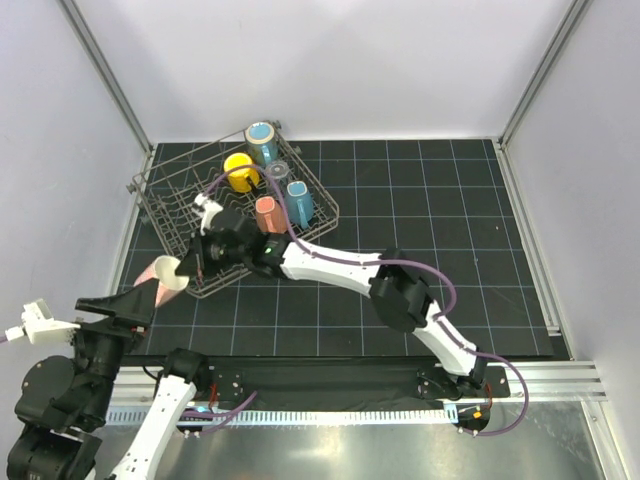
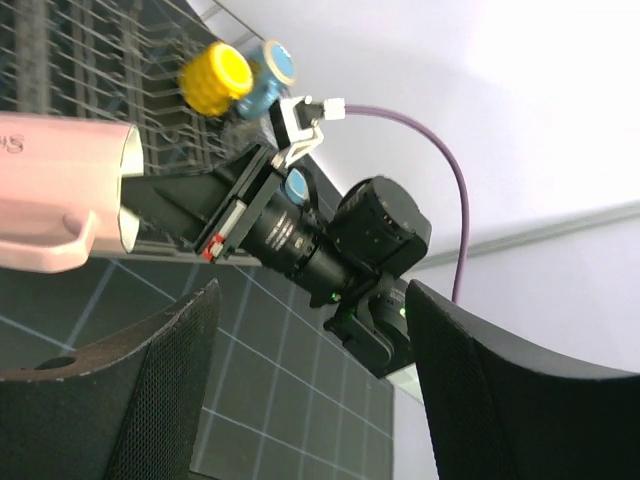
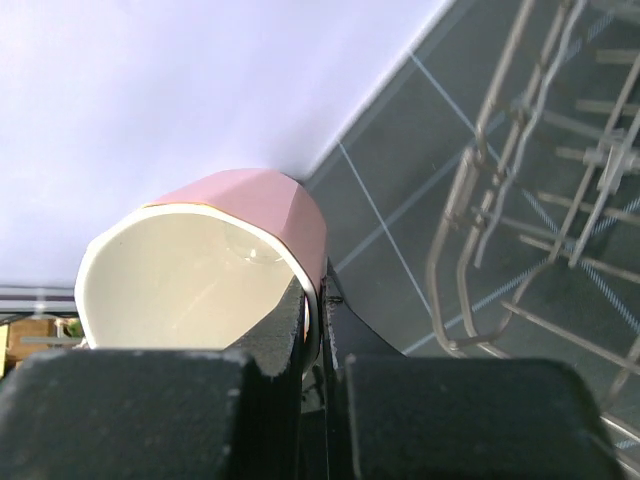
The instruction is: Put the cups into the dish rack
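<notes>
Now right arm (image 1: 340,268) stretched left at dish rack (image 1: 160,210) corner, right jaws pinching pink cup (image 1: 165,272) rim; left jaws apart, empty.

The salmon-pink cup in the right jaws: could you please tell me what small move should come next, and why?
Probably the right arm should carry the salmon-pink handled cup sideways over the near-left rim of the grey wire dish rack. The right gripper has its jaws shut on the cup's rim, but the cup hangs outside the rack, whose near rows look free.
</notes>
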Robot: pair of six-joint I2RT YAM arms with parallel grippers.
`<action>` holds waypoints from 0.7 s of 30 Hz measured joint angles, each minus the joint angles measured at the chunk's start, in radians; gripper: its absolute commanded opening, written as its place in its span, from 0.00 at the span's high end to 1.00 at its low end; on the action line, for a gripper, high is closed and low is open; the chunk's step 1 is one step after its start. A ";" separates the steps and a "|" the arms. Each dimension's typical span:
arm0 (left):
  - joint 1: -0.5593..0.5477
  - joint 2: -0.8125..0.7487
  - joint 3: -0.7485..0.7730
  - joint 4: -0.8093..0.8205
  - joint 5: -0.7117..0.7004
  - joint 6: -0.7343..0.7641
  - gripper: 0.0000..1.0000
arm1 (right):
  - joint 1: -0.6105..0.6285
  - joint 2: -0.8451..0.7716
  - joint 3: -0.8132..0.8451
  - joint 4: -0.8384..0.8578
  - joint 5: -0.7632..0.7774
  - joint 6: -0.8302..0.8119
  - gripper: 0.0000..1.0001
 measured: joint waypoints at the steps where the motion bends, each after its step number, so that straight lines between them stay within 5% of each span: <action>1: 0.000 0.008 0.000 0.011 0.021 -0.007 0.28 | -0.009 -0.020 -0.016 0.019 -0.005 0.000 0.96; 21: 0.000 0.344 -0.222 0.548 0.665 -0.143 0.20 | -0.412 -0.542 -0.741 0.601 -0.215 0.088 0.96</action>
